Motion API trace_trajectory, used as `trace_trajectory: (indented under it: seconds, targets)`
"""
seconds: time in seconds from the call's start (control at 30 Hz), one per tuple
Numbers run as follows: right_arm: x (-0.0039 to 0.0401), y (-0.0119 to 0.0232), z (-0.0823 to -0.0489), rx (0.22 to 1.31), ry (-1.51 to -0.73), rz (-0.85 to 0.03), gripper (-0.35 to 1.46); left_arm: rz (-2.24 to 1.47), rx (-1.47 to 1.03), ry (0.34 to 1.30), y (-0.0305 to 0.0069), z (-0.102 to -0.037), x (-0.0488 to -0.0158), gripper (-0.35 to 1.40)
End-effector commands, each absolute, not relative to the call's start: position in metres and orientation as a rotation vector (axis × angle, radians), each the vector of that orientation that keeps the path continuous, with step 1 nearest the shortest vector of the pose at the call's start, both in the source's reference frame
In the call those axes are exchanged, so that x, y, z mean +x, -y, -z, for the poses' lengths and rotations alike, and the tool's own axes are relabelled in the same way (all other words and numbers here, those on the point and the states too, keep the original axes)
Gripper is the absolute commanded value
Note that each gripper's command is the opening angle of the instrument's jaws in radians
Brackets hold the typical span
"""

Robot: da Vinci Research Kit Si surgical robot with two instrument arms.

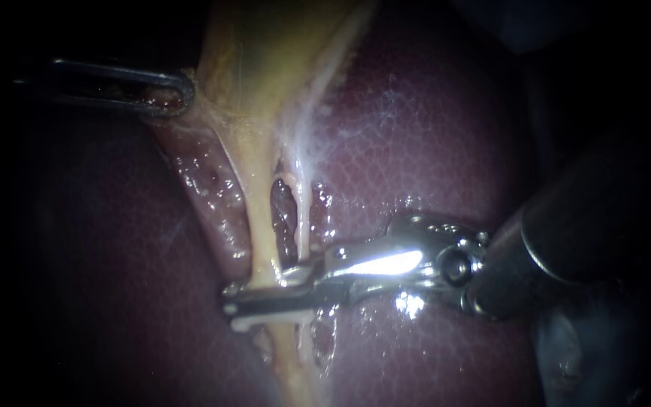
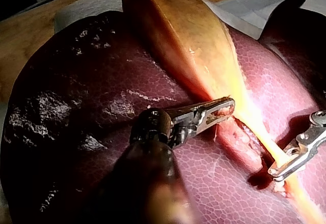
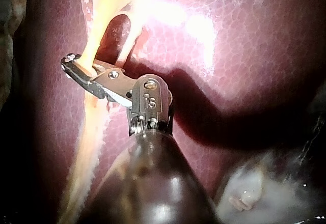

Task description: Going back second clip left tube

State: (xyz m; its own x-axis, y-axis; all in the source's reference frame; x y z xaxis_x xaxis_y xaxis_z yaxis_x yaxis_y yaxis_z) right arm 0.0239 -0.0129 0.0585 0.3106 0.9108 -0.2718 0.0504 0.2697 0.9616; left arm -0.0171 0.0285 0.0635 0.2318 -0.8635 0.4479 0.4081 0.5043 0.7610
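The right instrument [image 1: 236, 300] lies across the right tube [image 1: 303, 218] and the left tube [image 1: 261, 241] beside a pale clip [image 1: 265, 322], its grip impossible to judge, while the left instrument [image 1: 181, 94] clamps the gallbladder [image 1: 265, 60] between its jaws.

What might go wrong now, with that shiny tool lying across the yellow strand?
The right instrument lies across the left tube; backing off crookedly may snag or tear that thin tube.
The right tube runs close beside and might get caught too.
The left instrument holds the gallbladder taut; a slip there would likely slacken everything.
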Motion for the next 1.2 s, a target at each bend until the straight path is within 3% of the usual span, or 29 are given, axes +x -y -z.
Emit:
trace_trajectory:
  seconds: [0.03,0.07,0.17,0.2,0.23,0.4,0.57,0.73,1.2]
  targets:
    - [0.0238,0.0129,-0.0585,1.141,-1.097,-0.775,-0.35,0.938,0.556,0.982,-0.0285,-0.0635,-0.0171,-0.35]
    - [0.0239,0.0129,-0.0585,1.144,-1.097,-0.773,-0.35,0.938,0.556,0.982,-0.0285,-0.0635,-0.0171,-0.35]
    - [0.0243,0.0128,-0.0587,1.101,-1.127,-0.723,0.22,0.938,0.556,0.982,-0.0285,-0.0635,-0.0171,-0.35]
    - [0.0245,0.0128,-0.0588,1.087,-1.138,-0.703,0.37,0.938,0.556,0.982,-0.0285,-0.0635,-0.0171,-0.35]
    - [0.0246,0.0128,-0.0589,1.069,-1.149,-0.687,0.40,0.938,0.556,0.982,-0.0285,-0.0635,-0.0171,-0.35]
    - [0.0240,0.0132,-0.0598,0.948,-1.196,-0.586,0.45,0.938,0.556,0.982,-0.0285,-0.0635,-0.0171,-0.35]
    - [0.0225,0.0129,-0.0605,0.763,-1.135,-0.378,0.47,0.938,0.556,0.982,-0.0285,-0.0635,-0.0171,-0.35]
    - [0.0200,0.0120,-0.0596,0.621,-1.148,-0.288,0.49,0.938,0.556,0.982,-0.0285,-0.0635,-0.0171,-0.35]
    - [0.0112,0.0064,-0.0531,0.442,-1.164,-0.206,0.50,0.938,0.556,0.982,-0.0285,-0.0635,-0.0171,-0.35]
